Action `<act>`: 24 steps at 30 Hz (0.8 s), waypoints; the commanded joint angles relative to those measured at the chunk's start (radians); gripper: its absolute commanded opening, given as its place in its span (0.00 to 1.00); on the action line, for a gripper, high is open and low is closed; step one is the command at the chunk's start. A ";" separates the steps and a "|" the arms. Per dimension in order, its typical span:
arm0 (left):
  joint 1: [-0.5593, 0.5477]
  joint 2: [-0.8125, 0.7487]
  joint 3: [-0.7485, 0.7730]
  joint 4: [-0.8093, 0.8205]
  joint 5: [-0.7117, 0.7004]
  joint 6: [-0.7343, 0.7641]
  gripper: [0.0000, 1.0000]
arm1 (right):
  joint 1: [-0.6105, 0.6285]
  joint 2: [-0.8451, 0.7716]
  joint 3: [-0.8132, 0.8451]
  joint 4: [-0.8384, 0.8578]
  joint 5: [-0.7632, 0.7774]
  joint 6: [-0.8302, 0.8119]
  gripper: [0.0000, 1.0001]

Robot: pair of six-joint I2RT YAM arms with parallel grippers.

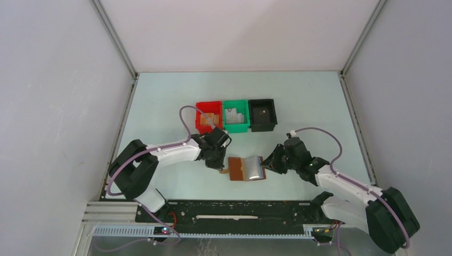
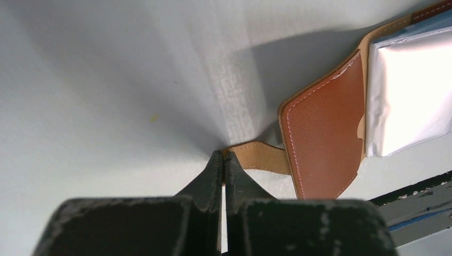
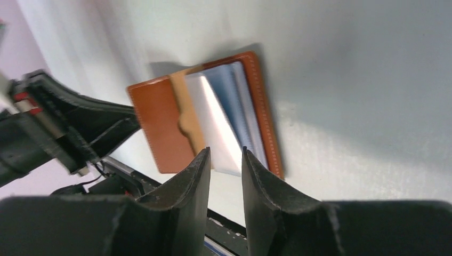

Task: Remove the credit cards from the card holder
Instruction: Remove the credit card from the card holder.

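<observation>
Down on the pale table (image 1: pixel 298 101), left pincer (image 2: pixel 223 154) grips the card holder (image 2: pixel 322 138); right pincer (image 3: pixel 225 152) hangs ajar, empty.

left tool (image 2: pixel 223 160), right tool (image 3: pixel 225 154) flank card holder (image 1: pixel 246 168), near side open

The card holder (image 2: pixel 322 144) is cut off at the right edge of the left wrist view, and glare blanks its inner face.

Card holder (image 1: pixel 246 168) on table (image 1: pixel 298 106), front-center; 3 bins (image 1: pixel 236 128) in row behind, seemingly touching.
</observation>
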 commanded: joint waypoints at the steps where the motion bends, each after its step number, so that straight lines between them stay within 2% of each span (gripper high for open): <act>1: -0.003 0.016 0.024 0.021 0.047 0.024 0.00 | 0.014 -0.107 0.005 -0.007 0.067 -0.006 0.36; 4: -0.003 0.015 0.039 0.036 0.075 0.025 0.00 | 0.011 -0.092 0.010 0.013 0.036 -0.026 0.39; 8: -0.003 0.035 0.065 0.016 0.057 0.034 0.00 | 0.015 0.029 0.027 0.059 -0.033 -0.039 0.41; 17: -0.003 0.051 0.064 0.016 0.055 0.039 0.00 | 0.027 0.171 0.034 0.103 -0.045 -0.052 0.41; 20: -0.003 0.054 0.070 0.011 0.050 0.042 0.00 | 0.038 0.155 0.036 0.092 -0.026 -0.044 0.39; 24: -0.003 0.056 0.074 0.011 0.049 0.043 0.00 | 0.075 0.040 0.041 0.014 0.106 -0.028 0.42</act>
